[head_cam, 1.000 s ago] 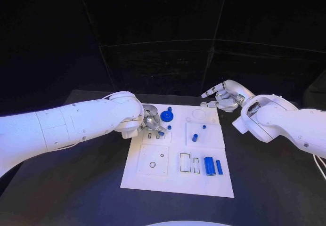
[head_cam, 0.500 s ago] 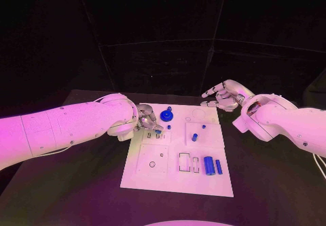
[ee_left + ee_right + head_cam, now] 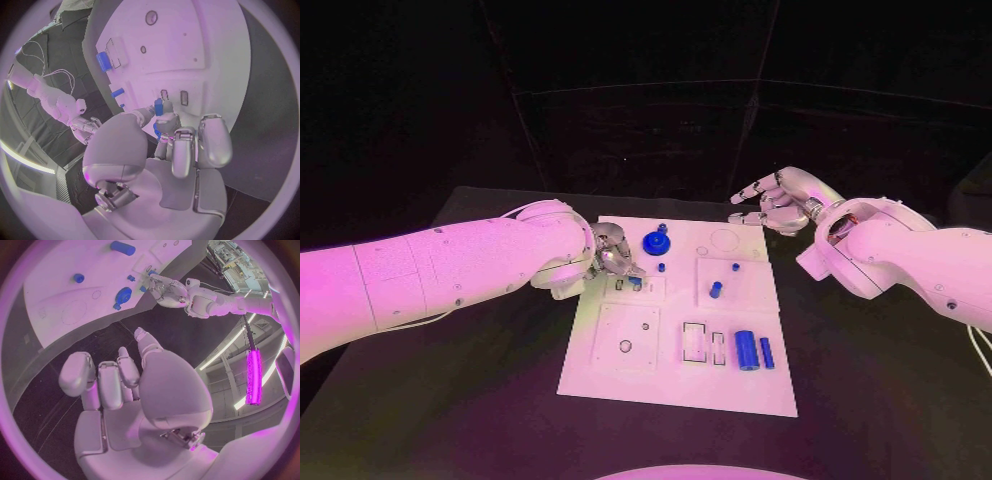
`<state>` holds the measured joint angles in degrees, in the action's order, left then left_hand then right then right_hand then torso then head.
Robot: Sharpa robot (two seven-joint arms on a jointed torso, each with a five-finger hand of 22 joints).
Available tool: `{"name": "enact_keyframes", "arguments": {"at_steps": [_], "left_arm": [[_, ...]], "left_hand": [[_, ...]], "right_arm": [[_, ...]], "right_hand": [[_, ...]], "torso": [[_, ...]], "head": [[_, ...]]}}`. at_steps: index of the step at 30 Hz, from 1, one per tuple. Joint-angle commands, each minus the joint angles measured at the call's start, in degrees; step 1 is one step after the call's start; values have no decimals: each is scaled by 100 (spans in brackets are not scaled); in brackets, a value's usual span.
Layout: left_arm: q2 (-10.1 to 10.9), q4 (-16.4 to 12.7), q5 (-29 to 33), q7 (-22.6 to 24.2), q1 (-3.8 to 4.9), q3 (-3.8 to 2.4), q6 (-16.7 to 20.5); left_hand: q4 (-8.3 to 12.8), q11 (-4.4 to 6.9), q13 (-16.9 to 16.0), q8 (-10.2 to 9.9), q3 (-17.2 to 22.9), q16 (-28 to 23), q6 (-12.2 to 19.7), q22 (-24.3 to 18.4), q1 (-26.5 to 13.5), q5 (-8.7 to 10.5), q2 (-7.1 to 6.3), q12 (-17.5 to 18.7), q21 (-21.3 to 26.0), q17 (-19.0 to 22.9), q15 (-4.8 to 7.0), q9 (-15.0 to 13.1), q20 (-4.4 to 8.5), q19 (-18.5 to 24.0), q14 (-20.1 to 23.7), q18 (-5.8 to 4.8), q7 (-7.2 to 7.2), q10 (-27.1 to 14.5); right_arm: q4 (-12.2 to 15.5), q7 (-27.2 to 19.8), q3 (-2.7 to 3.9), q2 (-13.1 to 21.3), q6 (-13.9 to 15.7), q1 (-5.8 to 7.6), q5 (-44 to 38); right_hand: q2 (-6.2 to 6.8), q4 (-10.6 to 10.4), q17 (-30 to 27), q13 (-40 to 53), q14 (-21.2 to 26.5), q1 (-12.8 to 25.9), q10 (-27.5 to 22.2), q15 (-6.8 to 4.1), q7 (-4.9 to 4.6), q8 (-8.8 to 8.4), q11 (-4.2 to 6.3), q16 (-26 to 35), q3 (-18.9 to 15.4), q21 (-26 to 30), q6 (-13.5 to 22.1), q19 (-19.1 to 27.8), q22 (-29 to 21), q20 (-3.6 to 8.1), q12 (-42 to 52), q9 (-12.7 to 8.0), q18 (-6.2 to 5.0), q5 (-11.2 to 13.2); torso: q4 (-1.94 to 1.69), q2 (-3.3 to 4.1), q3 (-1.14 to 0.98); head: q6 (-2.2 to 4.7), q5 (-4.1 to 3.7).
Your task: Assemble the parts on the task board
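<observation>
**Q:** What lies on the table?

**A:** A white task board (image 3: 678, 385) sits in the middle of a black table (image 3: 473, 400). Near its front right corner, two blue cylinders lie side by side: a thicker cylinder (image 3: 746, 351) and, just to its right, a thinner cylinder (image 3: 766, 351). Left of them are rectangular slots (image 3: 694, 342). Towards the middle of the board a small blue peg (image 3: 715, 290) stands upright. At the far end sits a round blue knob (image 3: 656, 243), with a tiny blue stud (image 3: 661, 267) just in front of it.

**Q:** Where is the left hand?

**A:** The left hand (image 3: 615, 256) hovers over the far left part of the board, beside the round knob. In the left wrist view, its fingertips (image 3: 164, 117) pinch a small blue part (image 3: 159, 106) above two small slots in the board. The other fingers (image 3: 212, 140) curl loosely beside it.

**Q:** And the right hand?

**A:** The right hand (image 3: 777, 201) is raised off the board, past its far right corner, over the black table. It holds nothing. In the right wrist view its fingers (image 3: 100, 382) curl partway inward, with the thumb (image 3: 147, 347) standing apart from them. It touches none of the parts.
</observation>
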<state>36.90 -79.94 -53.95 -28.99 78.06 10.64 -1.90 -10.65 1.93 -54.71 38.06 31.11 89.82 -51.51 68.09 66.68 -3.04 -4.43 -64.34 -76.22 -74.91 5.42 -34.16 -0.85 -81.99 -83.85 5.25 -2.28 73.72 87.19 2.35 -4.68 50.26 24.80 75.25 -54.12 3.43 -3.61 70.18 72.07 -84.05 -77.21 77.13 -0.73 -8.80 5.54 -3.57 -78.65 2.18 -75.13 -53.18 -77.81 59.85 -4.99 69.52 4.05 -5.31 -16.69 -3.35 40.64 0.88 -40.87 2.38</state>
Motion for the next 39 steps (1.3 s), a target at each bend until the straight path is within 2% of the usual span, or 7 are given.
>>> {"name": "enact_keyframes", "arguments": {"at_steps": [1,6,10,28,39], "left_arm": [[-36,53,-116,6,-3,22,-144],[-89,125,-133,1,-29,52,-172],[-110,143,-137,-1,-44,60,-198],[-99,106,-140,-19,-57,69,-419],[-92,112,-139,-33,-59,70,-371]], "left_hand": [[733,-3,8,36,750,18,42,-9,16,21,35,24,3,-1509,-11,-7,-14,33,-615,-69,5,-24],[736,-3,5,36,750,18,44,-12,12,22,31,21,4,-1509,-11,-8,-14,34,-615,-68,4,-23],[738,-4,2,36,750,18,46,-9,8,22,26,20,3,-1509,-11,-8,-14,34,-615,-69,4,-22],[798,3,-27,45,767,18,51,6,5,21,-6,-5,-3,-1509,-9,-18,-14,30,-615,-72,13,-1],[823,6,-65,64,780,18,31,39,-14,18,-13,-39,-22,-1509,-7,-28,-12,17,-615,-78,17,29]], "right_arm": [[10,-150,4,-6,59,12,40],[14,-207,4,-13,94,12,66],[14,-224,4,-19,102,12,75],[13,-213,4,-11,78,12,80],[9,-176,4,-10,27,12,79]], "right_hand": [[-39,-18,-39,-100,-184,39,-66,-34,9,29,8,44,-25,43,6,43,-58,3,-113,-2,-46,-29],[-38,-17,-58,-125,-181,36,-78,-35,9,29,9,58,-26,58,10,51,-81,4,-140,-3,-50,-29],[-38,-17,-67,-146,-179,34,-88,-36,10,30,9,67,-26,67,13,54,-93,5,-163,-3,-52,-29],[-38,-17,-67,-146,-179,34,-88,-36,10,30,9,67,-26,67,13,54,-93,5,-163,-3,-52,-29],[-43,-16,-65,-156,-180,28,-83,-38,11,32,11,71,-25,78,18,54,-103,8,-169,-4,-53,-40]], "torso": [[12,2,-8],[-5,5,-8],[1,3,-7],[3,-2,-6],[-1,-2,-9]], "head": [[-8,-1],[-24,-3],[-30,17],[-33,20],[-37,24]]}}
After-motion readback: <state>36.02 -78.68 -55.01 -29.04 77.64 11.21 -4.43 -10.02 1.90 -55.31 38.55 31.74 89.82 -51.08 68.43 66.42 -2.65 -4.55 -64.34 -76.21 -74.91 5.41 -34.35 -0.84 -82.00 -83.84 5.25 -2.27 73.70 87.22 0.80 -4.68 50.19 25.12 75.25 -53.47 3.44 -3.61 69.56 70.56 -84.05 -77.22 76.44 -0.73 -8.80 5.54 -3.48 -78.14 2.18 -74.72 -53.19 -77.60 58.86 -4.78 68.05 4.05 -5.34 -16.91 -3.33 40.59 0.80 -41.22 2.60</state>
